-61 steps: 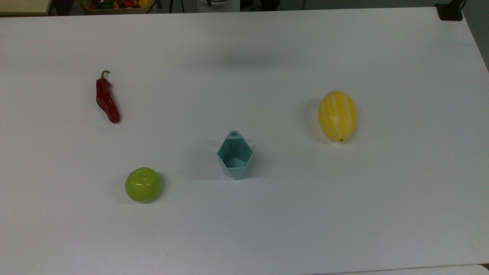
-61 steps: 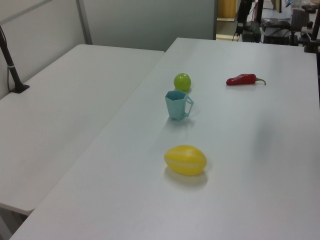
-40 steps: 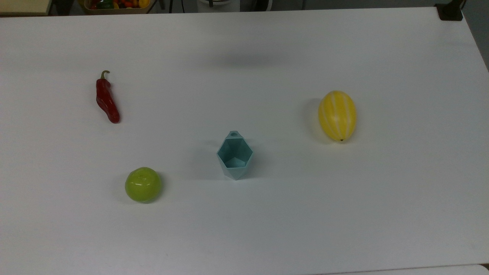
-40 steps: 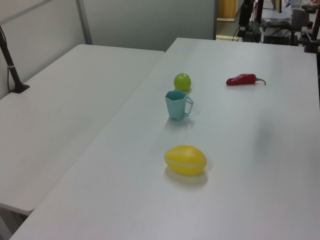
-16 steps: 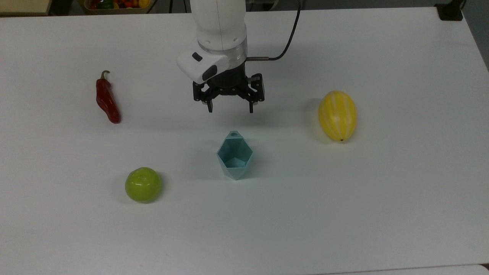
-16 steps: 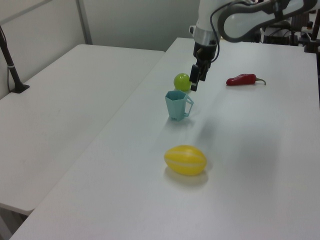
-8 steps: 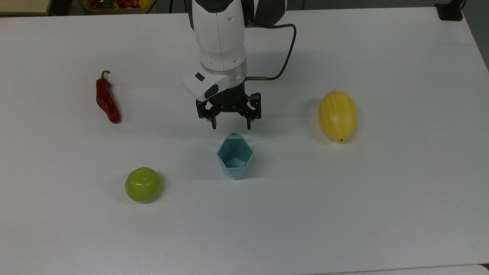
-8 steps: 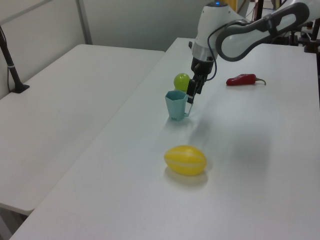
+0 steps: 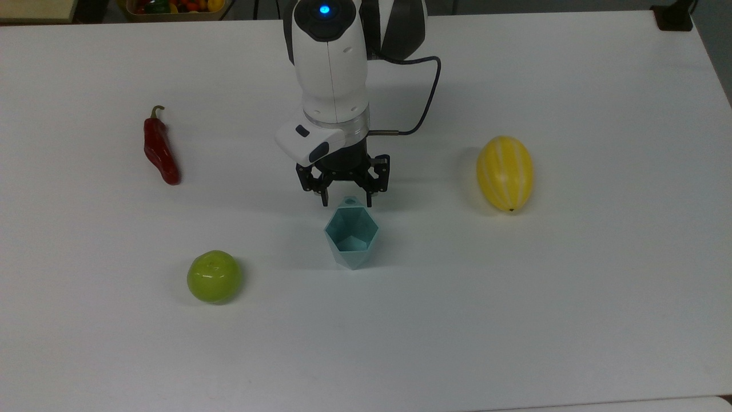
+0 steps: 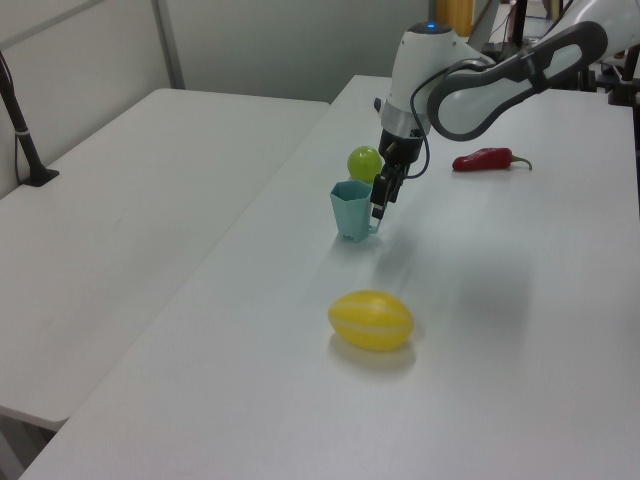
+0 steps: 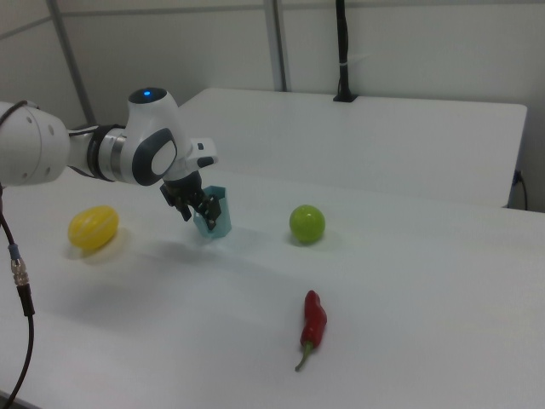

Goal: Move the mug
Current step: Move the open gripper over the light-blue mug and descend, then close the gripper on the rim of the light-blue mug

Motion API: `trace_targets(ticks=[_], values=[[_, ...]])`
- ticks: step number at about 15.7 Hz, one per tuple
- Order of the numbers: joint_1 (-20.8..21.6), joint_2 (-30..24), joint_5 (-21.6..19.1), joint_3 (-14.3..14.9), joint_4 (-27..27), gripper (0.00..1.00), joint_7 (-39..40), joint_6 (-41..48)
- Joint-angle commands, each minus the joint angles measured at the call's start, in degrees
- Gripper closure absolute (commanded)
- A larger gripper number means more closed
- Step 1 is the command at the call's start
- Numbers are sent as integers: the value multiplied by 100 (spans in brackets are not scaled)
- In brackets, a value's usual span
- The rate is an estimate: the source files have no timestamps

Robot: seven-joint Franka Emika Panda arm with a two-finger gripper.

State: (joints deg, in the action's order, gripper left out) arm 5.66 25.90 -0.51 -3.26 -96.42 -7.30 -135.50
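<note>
Approach step: end effector (image 9: 346, 201) spread open, fingers straddling the mug's (image 9: 351, 237) tab handle (image 9: 350, 201). Mug stands upright mid-surface (image 9: 514, 297), between green apple (image 9: 214, 276) and yellow melon (image 9: 505, 173). Next: descend slightly, clamp the handle, then lift.

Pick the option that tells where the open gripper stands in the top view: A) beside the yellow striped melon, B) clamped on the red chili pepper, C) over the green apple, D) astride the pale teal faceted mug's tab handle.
D: the gripper has one fingertip on each side of the tab handle of the pale teal faceted mug, open.
</note>
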Motion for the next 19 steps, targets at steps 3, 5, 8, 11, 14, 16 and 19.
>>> trace_targets(ticks=[3,5,8,11,14,16,19], values=[[154,108,235,44,-114,38,-140,-320],[163,152,349,44,-105,48,-140,-328],[163,152,385,44,-105,57,-140,-328],[154,161,393,44,-79,57,-140,-355],[154,161,437,44,-70,57,-140,-495],[154,161,464,44,-88,62,-140,-522],[145,161,490,44,-88,88,-132,-504]])
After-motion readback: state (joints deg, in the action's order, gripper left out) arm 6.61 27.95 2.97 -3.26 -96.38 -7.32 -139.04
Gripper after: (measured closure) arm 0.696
